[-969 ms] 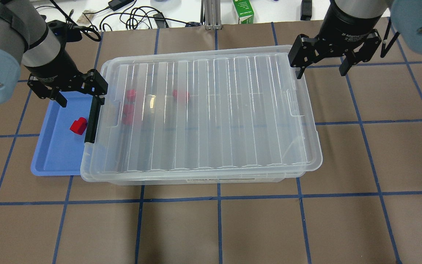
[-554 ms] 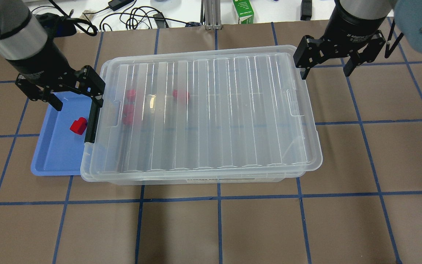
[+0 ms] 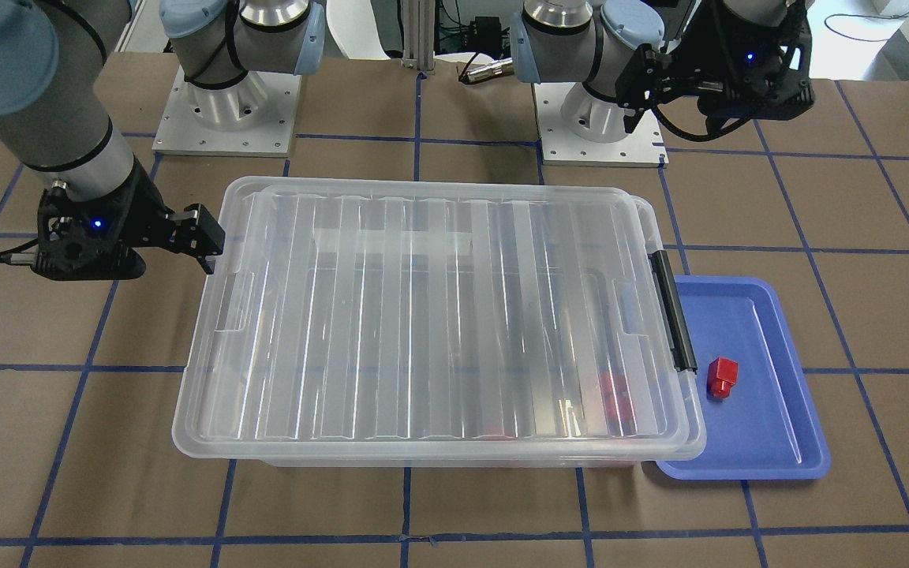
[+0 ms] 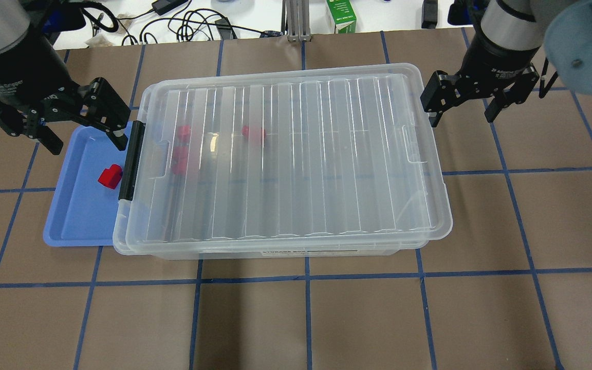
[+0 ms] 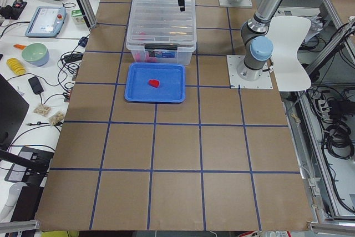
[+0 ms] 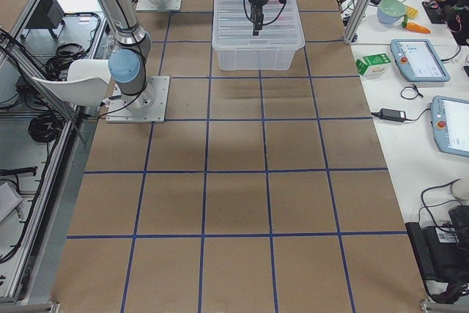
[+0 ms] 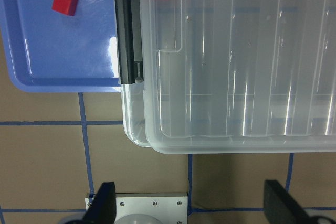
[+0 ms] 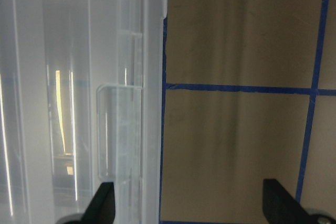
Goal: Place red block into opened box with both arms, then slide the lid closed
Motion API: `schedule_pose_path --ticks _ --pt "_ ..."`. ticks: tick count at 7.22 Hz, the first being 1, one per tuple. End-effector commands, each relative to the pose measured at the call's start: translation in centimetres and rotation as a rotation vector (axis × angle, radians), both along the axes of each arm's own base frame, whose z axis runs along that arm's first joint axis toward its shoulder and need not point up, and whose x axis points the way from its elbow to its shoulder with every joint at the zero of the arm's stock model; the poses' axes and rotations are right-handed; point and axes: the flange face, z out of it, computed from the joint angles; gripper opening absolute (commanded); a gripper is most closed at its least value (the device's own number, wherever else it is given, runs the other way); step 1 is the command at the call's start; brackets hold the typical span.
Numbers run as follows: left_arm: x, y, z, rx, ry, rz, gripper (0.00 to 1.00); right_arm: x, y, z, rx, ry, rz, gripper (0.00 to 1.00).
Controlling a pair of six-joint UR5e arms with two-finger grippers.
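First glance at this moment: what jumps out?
The ribbed lid lies on the clear box mid-table, with red pieces blurred beneath it. One red block lies outside on the blue tray by the box's black-bar end. The left gripper and right gripper hover open, empty, off the opposite short ends.

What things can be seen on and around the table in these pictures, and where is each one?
box: one, clear, middle of the table.
lid: one, translucent with ribs, lying on the box.
black bar: one, black, on the box's short side next to the tray.
red block: one, red, in the blue tray.
red pieces: three, red, blurred under the lid, near the bar end.
blue tray: one, blue, beside the box on the robot's left.
green carton: one, green, beyond the table's far edge.
cables: several, black, beyond the far edge.
table: one, brown with blue grid lines.
left claw: one, black, open, over the tray's far end.
right claw: one, black, open, beside the box's other short end.
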Motion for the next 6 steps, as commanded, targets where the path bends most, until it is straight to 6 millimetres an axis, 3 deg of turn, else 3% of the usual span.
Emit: schedule_pose_path --ticks 1,4,5,6 --pt "0.3 -0.7 -1.8 -0.062 -0.01 -0.01 1.0 0.0 -0.8 -2.5 0.01 -0.007 0.001 1.0" --pt "3.2 -1.9 -2.6 -0.068 -0.001 -0.051 1.0 0.0 -1.9 -4.7 0.03 -0.007 0.001 1.0" --pt "5.7 -2.5 -3.4 -0.053 0.006 -0.03 1.0 -0.1 -2.1 -4.9 0.027 -0.007 0.002 1.0" --pt "9.9 -3.6 -4.3 -0.051 0.025 -0.091 1.0 0.0 -2.2 -4.8 0.015 -0.007 0.01 1.0"
